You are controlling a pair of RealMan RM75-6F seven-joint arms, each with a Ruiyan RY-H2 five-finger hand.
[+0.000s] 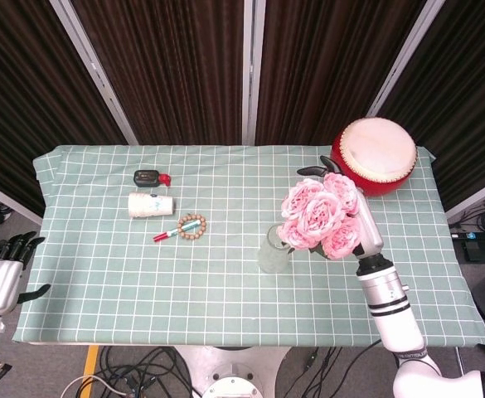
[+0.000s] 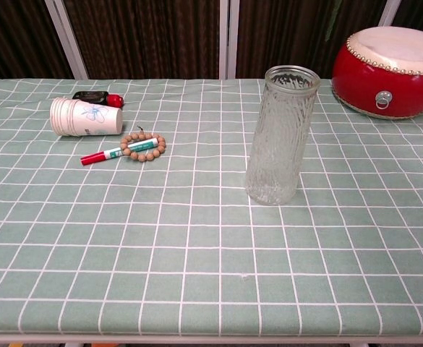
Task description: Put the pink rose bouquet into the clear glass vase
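No text, brand or number can be read. The paper cups (image 2: 86,116) beside the marker pen (image 2: 110,153) bear only a faint blue floral print; the pen's label is too small to read.

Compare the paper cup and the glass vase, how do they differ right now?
The paper cup lies on its side; the vase stands upright. The cup is white and opaque with a printed pattern, the vase clear and textured. The vase is plainly taller than the cup is long. Both rest on the green checked cloth, untouched by either hand.
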